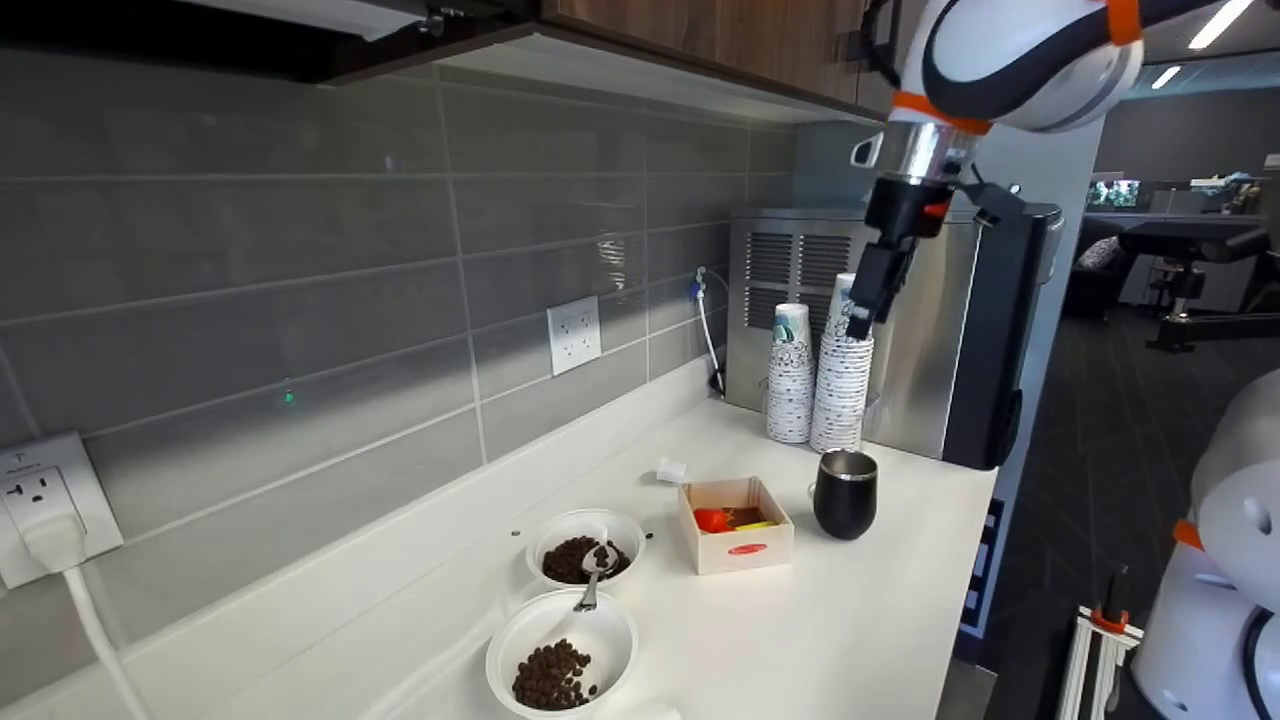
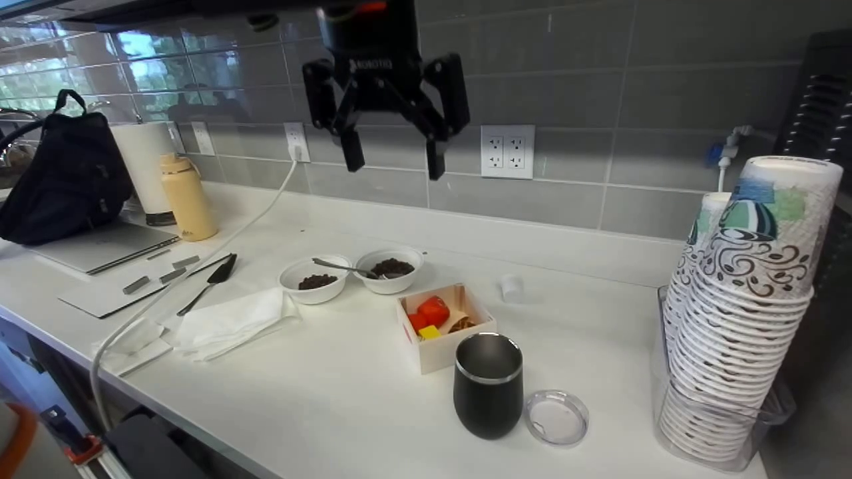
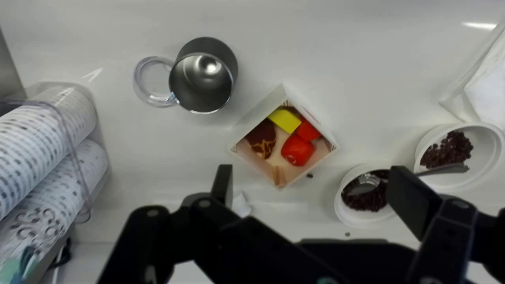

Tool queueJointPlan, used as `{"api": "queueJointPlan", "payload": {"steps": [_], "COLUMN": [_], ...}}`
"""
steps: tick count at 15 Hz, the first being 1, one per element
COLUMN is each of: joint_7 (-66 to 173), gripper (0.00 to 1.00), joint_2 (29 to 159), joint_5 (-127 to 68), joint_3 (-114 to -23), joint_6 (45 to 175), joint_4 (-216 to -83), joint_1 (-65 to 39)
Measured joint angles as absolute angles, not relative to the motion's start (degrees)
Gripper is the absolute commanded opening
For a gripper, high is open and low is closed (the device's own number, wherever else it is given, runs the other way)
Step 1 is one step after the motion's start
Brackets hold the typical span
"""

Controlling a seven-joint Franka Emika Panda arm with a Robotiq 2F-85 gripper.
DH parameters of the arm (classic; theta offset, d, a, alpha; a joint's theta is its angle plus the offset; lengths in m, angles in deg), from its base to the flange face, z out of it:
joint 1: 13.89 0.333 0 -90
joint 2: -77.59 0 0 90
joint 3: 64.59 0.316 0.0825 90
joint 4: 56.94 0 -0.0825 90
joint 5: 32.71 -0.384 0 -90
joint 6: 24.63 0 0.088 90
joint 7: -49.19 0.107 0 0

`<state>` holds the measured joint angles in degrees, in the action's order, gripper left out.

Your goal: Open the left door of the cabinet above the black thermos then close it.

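Note:
The cabinet [image 1: 640,25] is dark brown wood at the top of an exterior view, with only its lower part in frame. The left door [image 1: 780,40] looks shut, with a black bar handle [image 1: 882,45] near its edge, partly beside the arm. The black thermos [image 1: 846,505] stands upright and lidless on the counter; it also shows in an exterior view [image 2: 488,392] and in the wrist view [image 3: 205,77]. My gripper [image 2: 394,159] points down, open and empty, above the counter and below the handle's height. Its fingers [image 3: 311,179] are wide apart in the wrist view.
Cup stacks [image 2: 739,332] stand beside the steel-and-black appliance [image 1: 920,350]. A small box [image 2: 446,349] with toy food and two white bowls [image 2: 313,279] sit on the counter [image 2: 319,386]. A clear lid [image 2: 558,418] lies beside the thermos. A white cord [image 2: 200,266] crosses the counter.

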<state>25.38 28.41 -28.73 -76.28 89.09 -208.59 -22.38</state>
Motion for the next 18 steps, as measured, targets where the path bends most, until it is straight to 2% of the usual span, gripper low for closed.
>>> {"api": "queueJointPlan", "payload": {"steps": [5,11,18], "joint_7": [30.38,37.95,45.33], "gripper": [1.00,1.00,1.00], "joint_2": [15.65,9.14,10.18], "joint_5": [-28.21,-25.38,-20.97], "joint_3": [-74.30,-72.12,-71.82], "joint_6": [88.75,91.39,109.74], "joint_4": [-204.13,-196.33,-193.93], "joint_1": [-22.87,-23.91,-28.22]}}
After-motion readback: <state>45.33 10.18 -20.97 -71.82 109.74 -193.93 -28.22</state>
